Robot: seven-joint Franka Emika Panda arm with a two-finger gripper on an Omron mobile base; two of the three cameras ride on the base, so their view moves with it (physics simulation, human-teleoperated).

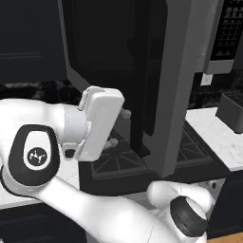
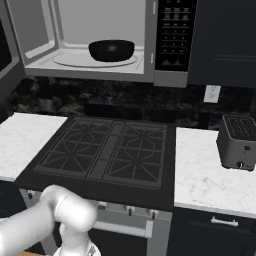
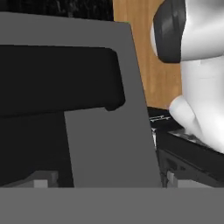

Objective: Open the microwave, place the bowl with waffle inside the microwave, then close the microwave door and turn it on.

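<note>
- Plainly spread to full width at the gripper (image 3: 107, 181), with nothing clasped between the fingers (image 3: 41, 183).
- Just ahead of those tips in the hand view: the grey frame of the microwave door (image 3: 109, 140), very close, though contact cannot be told.
- Above that, across the left of the same view: the black bar handle (image 3: 57, 78), beyond the tips and not between them.
- Seen from the left base view: the white hand level with the door's lower half, facing its glass side, close to the dark window (image 1: 114, 57) and left of the grey frame edge.
- Swung fully out to the left of the microwave (image 2: 100, 74), leaving the cavity bare to the right base view.
- Inside on the cavity floor: the bowl (image 2: 111, 50), upright, on the right part of the round glass plate (image 2: 70, 60), nearer the right wall than the left, well apart from the fingers.
- Too dark inside the bowl to make out what lies in it.
- Right of the cavity: the black keypad panel (image 2: 172, 35).
- Below: the black gas stove (image 2: 105, 150), set between two white counter stretches.
- Near the back right corner of the right counter (image 2: 200, 180): a dark grey toaster (image 2: 237, 142), upright.
</note>
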